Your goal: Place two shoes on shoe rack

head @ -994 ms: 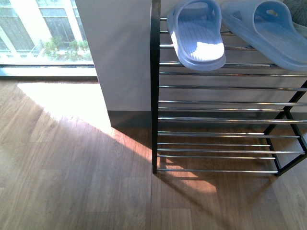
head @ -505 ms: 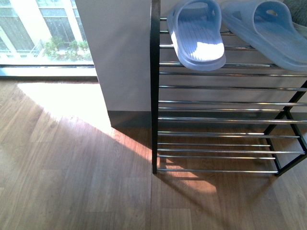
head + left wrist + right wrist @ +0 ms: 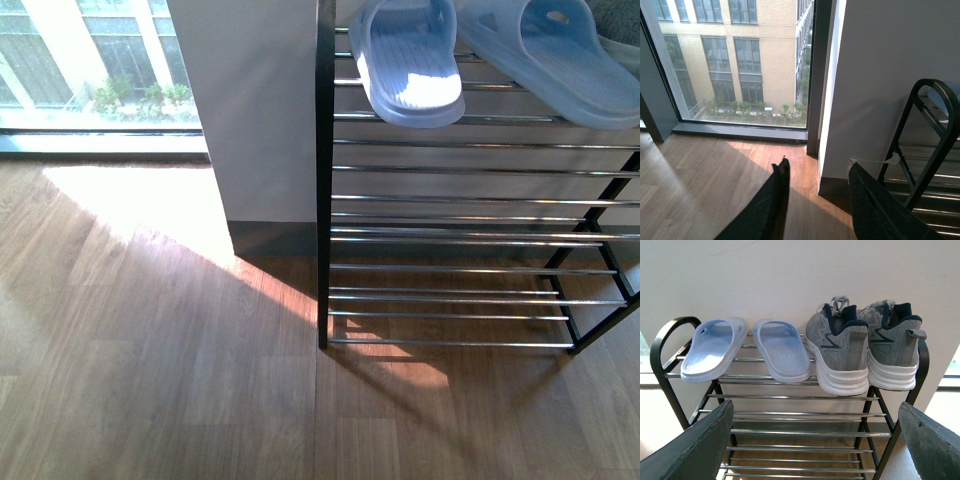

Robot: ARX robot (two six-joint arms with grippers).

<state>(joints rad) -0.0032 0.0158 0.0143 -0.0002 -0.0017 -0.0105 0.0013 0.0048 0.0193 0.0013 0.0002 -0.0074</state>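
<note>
Now, sneakers [image 3: 865,352]: parked side by side on the rack [image 3: 790,415] top tier, right of the sandals [image 3: 747,352].
Left gripper [image 3: 815,200]: partly open, nothing held.
Right gripper [image 3: 815,440]: spread wide, nothing held.

Left gripper [image 3: 815,200] with dark matte tapering fingers, thin pale cord at one tip, right gripper [image 3: 815,445] with broad dark grey fingers

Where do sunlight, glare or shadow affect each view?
Front view: a bright sun patch washes out the floor and one slide sandal; the shoe rack casts a shadow. Left wrist view: bright window, dark foreground. Right wrist view: even light, sneakers clear.
</note>
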